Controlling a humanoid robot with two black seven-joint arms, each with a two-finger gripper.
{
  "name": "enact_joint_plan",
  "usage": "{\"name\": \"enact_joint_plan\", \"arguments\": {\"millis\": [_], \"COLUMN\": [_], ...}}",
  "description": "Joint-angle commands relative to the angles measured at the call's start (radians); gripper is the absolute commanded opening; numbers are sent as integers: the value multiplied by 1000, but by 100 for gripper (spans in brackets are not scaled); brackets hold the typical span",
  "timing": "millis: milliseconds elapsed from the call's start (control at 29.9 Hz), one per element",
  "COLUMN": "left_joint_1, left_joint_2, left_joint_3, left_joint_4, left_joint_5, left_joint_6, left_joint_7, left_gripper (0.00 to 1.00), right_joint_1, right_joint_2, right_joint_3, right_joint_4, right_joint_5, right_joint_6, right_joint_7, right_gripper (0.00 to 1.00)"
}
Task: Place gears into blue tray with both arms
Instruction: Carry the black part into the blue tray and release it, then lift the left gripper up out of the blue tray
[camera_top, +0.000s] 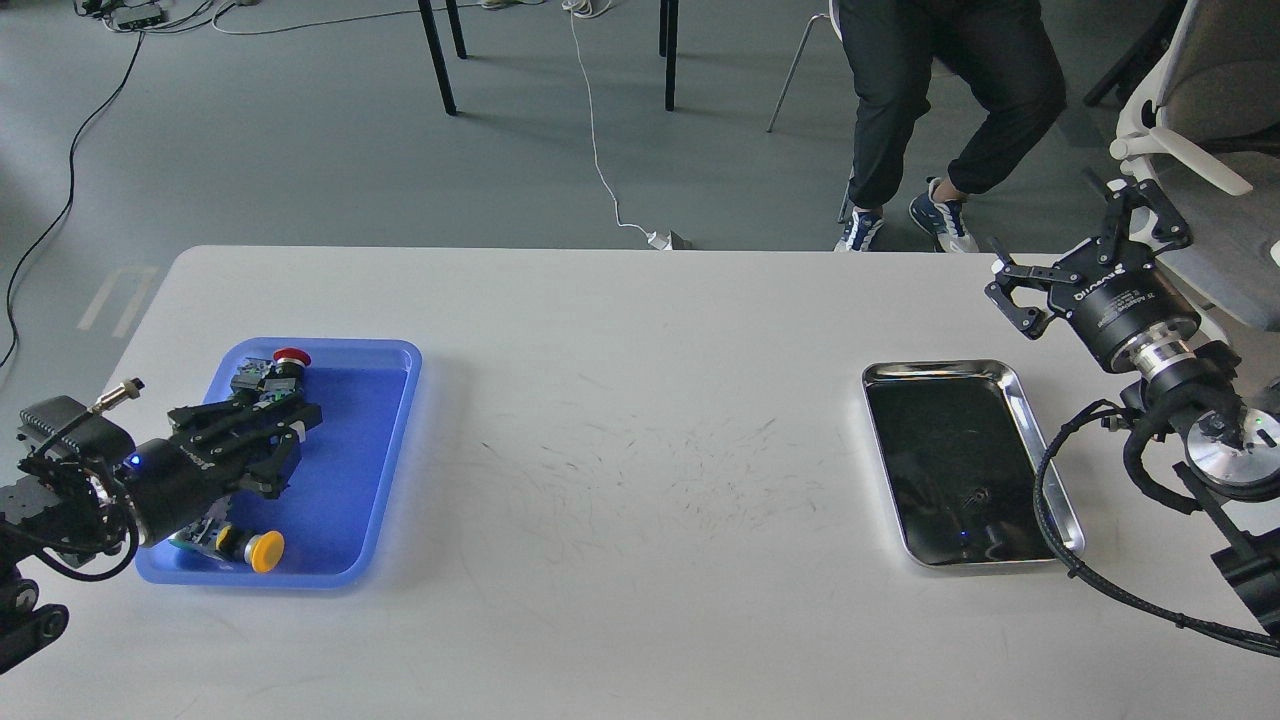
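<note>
The blue tray (352, 470) lies at the table's left. It holds push-button switches, one with a red cap (291, 356) and one with a yellow cap (265, 551). No gears can be made out anywhere in the head view. My left gripper (300, 441) hovers over the tray's left half, pointing right, with its fingers nearly closed and nothing seen between them. It hides part of the switches. My right gripper (1055, 228) is raised at the table's far right edge, with its fingers spread wide and empty.
A shiny silver tray (1012, 388) sits at the right with nothing visible in it. My right arm's cable loops over its right rim. Beyond the table stand a seated person's legs (945, 90), table legs and a white chair (1200, 120).
</note>
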Motion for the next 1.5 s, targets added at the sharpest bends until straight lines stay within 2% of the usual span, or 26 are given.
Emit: {"name": "enact_joint_plan", "arguments": {"millis": [0,234,368,501,602,669,769,802,1003,1136,1203,1304,1404,1471], "left_joint_1": [-1,-4,-4,-5,-5,-7,-16,-22,-132,-238,-298,-376,-438,-467], "left_joint_2": [-47,-108,-118,-130,-130,-130,-130,-128,-92,-64,-75,-137,-225,-245], "left_joint_3": [3,3,3,3,3,3,-5,-9,-17,-15,-14,-18,-20,-18], "left_joint_4": [61,143,152,157,155,155,154,152,120,26,20,17,20,20], "left_joint_5": [-3,-3,-5,-29,-51,-61,-80,-86,-179,-323,-406,-550,-785,-961], "left_joint_6": [2,2,2,2,2,3,5,5,34,25,19,-56,-162,-213], "left_joint_7": [-1,-6,-4,-6,-8,-8,-9,-9,-8,6,14,48,106,127], "left_gripper": [11,15,24,39,56,64,87,90,93,93,94,95,95,95], "right_joint_1": [-1,-1,-1,-1,-1,-1,-1,0,3,3,3,2,-4,-7], "right_joint_2": [-3,-9,-9,-9,-9,-8,-8,-9,-11,-63,-80,-114,-163,-189], "right_joint_3": [0,-2,-2,-2,-3,-3,-3,-3,-2,-5,-6,-6,-14,-31], "right_joint_4": [0,0,0,0,-1,-1,-1,-1,11,67,80,100,136,164], "right_joint_5": [0,0,0,0,0,0,-2,-2,0,-2,-2,0,0,0], "right_joint_6": [0,0,0,0,0,0,0,0,-2,-23,-29,-29,-31,-31], "right_joint_7": [0,0,0,0,0,0,0,0,0,0,-1,-1,-1,-1], "right_gripper": [97,97,97,97,97,97,97,97,97,97,97,97,97,97]}}
